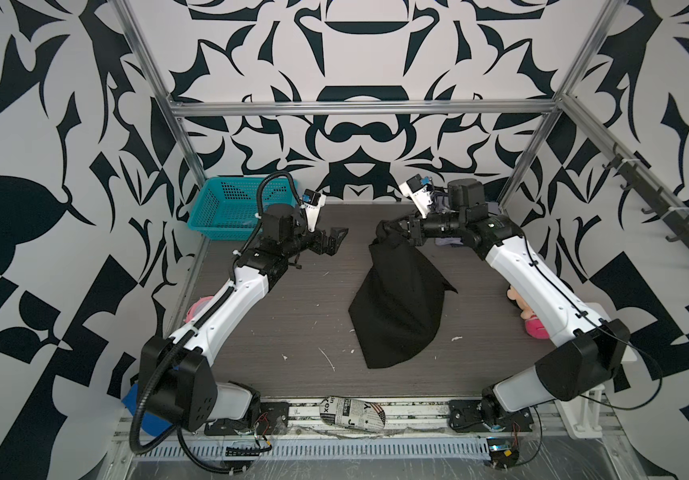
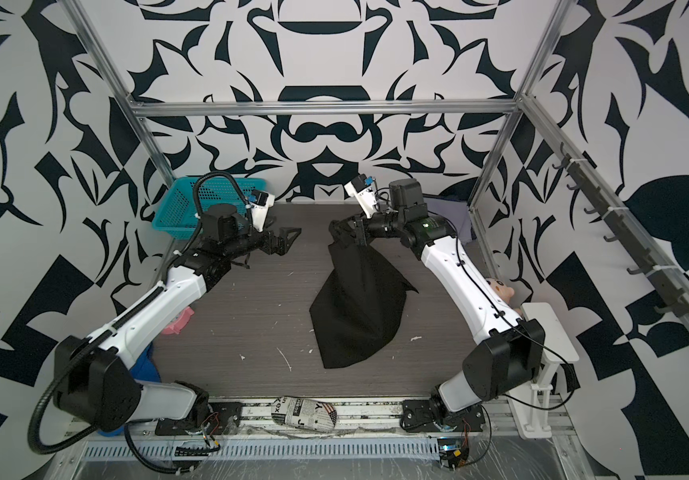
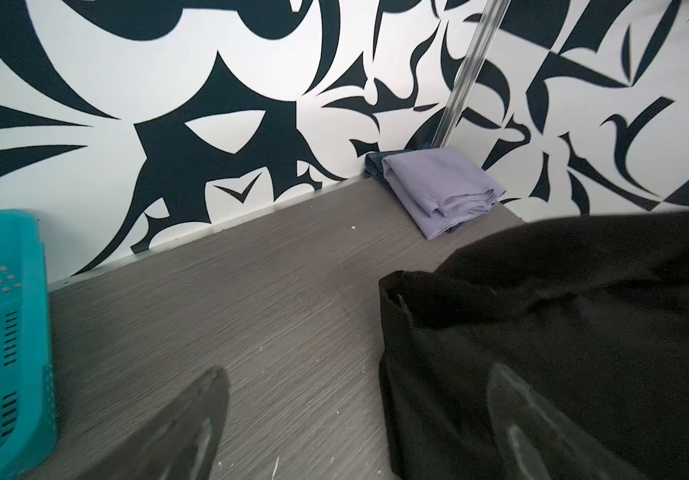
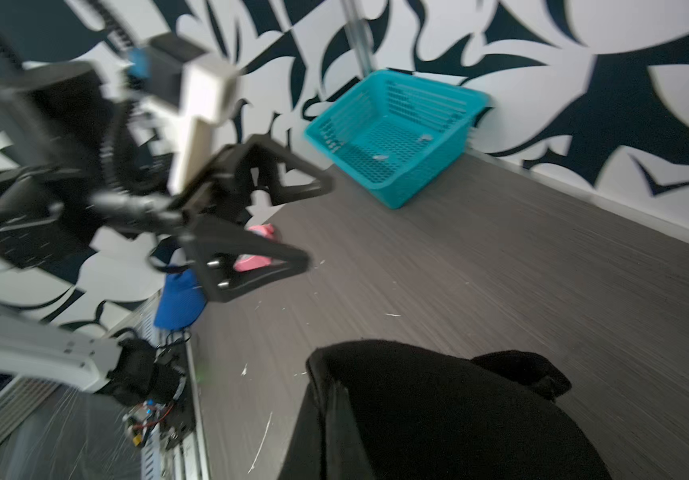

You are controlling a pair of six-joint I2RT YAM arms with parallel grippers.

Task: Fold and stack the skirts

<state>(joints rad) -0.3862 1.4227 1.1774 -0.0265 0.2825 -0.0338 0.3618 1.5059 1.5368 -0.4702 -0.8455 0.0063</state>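
The black skirt (image 1: 401, 299) (image 2: 359, 303) hangs from its top corner, its lower part lying on the table. My right gripper (image 1: 397, 228) (image 2: 345, 232) is shut on that corner; in the right wrist view its shut fingers show in front of the cloth (image 4: 438, 415). Left of the skirt and clear of it, my left gripper (image 1: 334, 239) (image 2: 286, 239) (image 4: 318, 222) is open and holds nothing. The left wrist view shows the left gripper (image 3: 359, 415) over bare table beside the black skirt (image 3: 563, 332). The folded lavender skirt (image 3: 442, 187) lies on the denim skirt (image 3: 374, 164) in the back right corner.
A teal basket (image 1: 230, 208) stands at the back left. A newspaper-print bundle (image 1: 353, 411) lies on the front rail. A blue mesh cloth (image 4: 178, 299) and a pink object (image 1: 197, 309) sit under the left arm. A doll (image 1: 521, 303) lies by the right arm.
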